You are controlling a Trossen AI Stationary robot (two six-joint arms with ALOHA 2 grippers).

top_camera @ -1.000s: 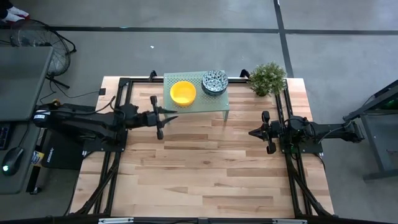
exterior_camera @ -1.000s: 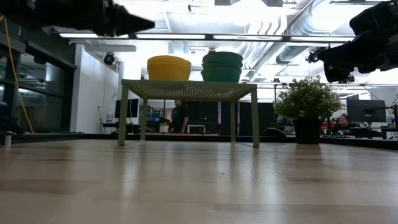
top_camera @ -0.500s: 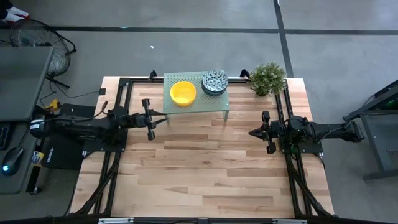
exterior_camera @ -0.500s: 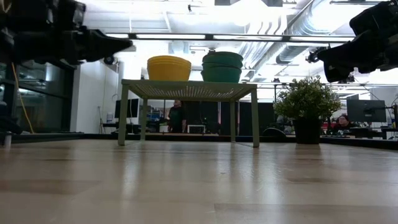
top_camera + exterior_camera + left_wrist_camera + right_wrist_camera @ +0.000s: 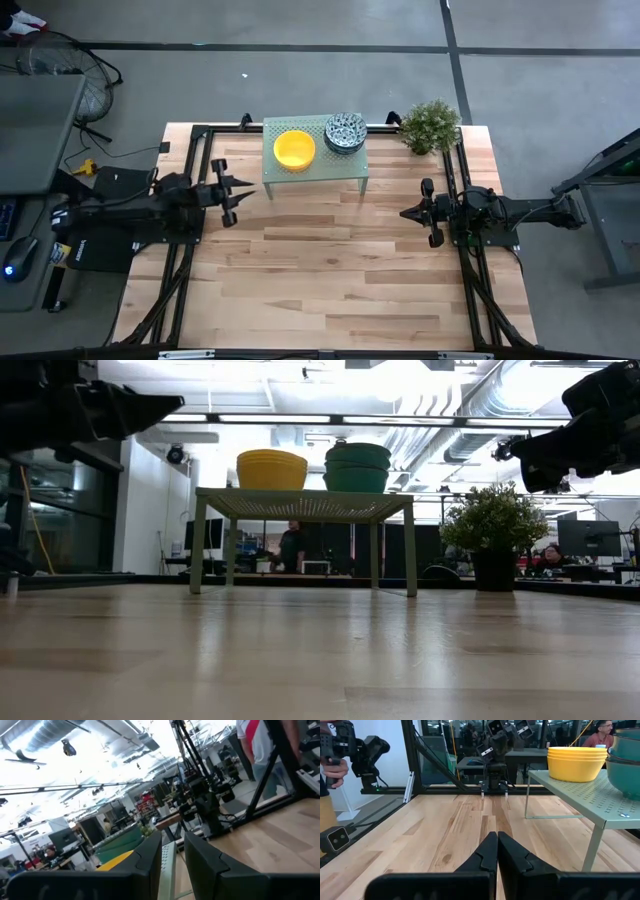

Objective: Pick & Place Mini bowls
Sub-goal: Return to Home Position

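Two stacks of mini bowls (image 5: 294, 148) — yellow and patterned — sit atop the green rack (image 5: 340, 166). Left gripper (image 5: 247, 187) hangs near it, fingers slightly parted, empty; retreat level, clear of its edge. Right gripper (image 5: 406, 213) waits, pinched shut.

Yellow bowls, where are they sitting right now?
In the high view the yellow bowls sit stacked on the left arm's side of the green rack, near the table's back edge, right beside the patterned bowls.
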